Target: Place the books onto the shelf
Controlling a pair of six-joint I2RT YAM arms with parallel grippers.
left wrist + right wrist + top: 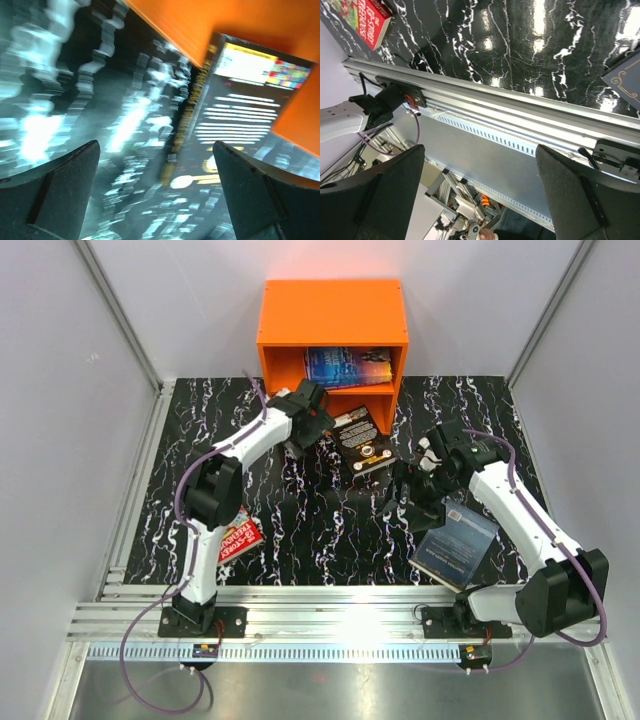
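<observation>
The orange shelf (333,328) stands at the back of the table, with a blue book (347,367) lying in its upper compartment. A black book with gold ornament (362,443) lies flat on the table, its far end at the mouth of the lower compartment. My left gripper (322,428) is open just left of this black book (225,125), with nothing between its fingers (65,190); that view is blurred. My right gripper (403,492) hangs open and empty over mid-table. A dark blue-grey book (455,545) lies near the right arm, and a red-green book (238,537) lies by the left arm.
The table is black marble-patterned with an aluminium rail (520,115) along its near edge. The right wrist view looks past that rail, with the red-green book (367,20) at upper left and a corner of the dark book (625,80) at right. Grey walls enclose the table.
</observation>
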